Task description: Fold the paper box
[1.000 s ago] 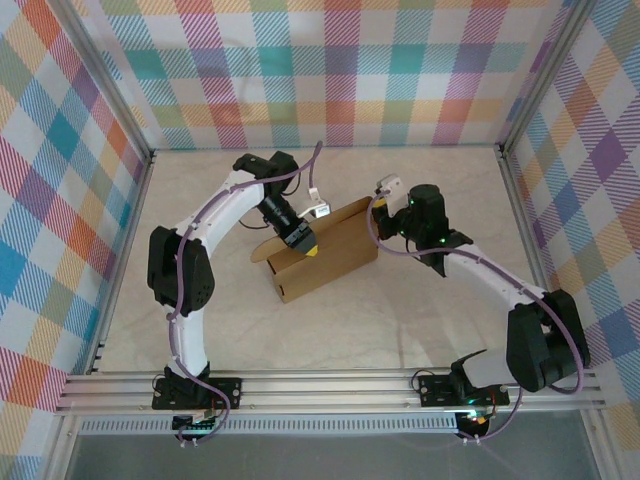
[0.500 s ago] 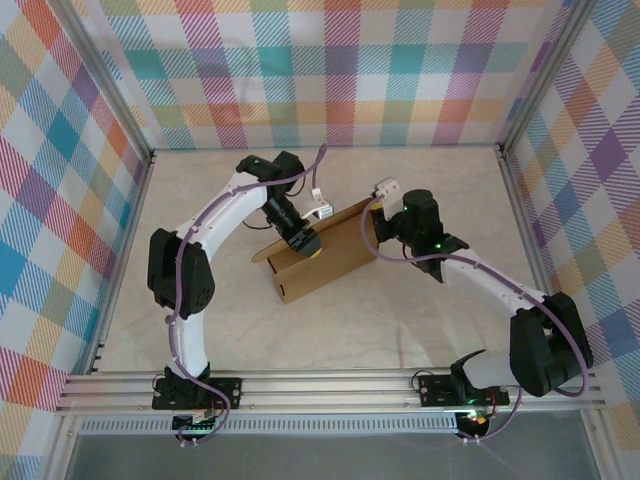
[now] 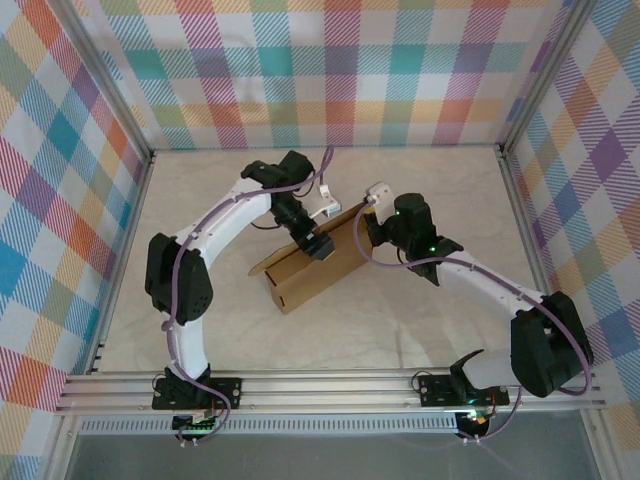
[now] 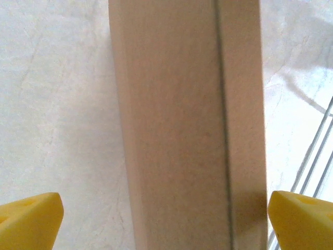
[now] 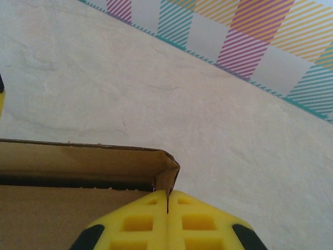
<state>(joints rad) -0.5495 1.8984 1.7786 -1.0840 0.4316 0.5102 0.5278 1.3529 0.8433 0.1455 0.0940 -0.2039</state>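
Note:
The paper box (image 3: 305, 270) is brown cardboard, lying slantwise on the table's middle. My left gripper (image 3: 320, 247) hangs over its long top edge, open wide. In the left wrist view the yellow fingertips (image 4: 28, 221) stand on either side of the box's wall (image 4: 182, 130) without touching it. My right gripper (image 3: 365, 228) is at the box's right end. There the yellow fingers (image 5: 135, 224) are shut, and the box's corner wall (image 5: 167, 174) runs into the seam between them. The inside of the box (image 5: 62, 208) shows to the left.
A pale marble-look tabletop (image 3: 400, 320) spreads round the box. Plaid walls (image 3: 330, 70) and aluminium rails (image 3: 520, 200) close in the back and both sides. A rail (image 3: 330, 385) along the near edge carries the arm bases.
My left gripper has opened and let go of the box's wall. My right gripper moved left with the box's end, and the box shifted left and turned a little.

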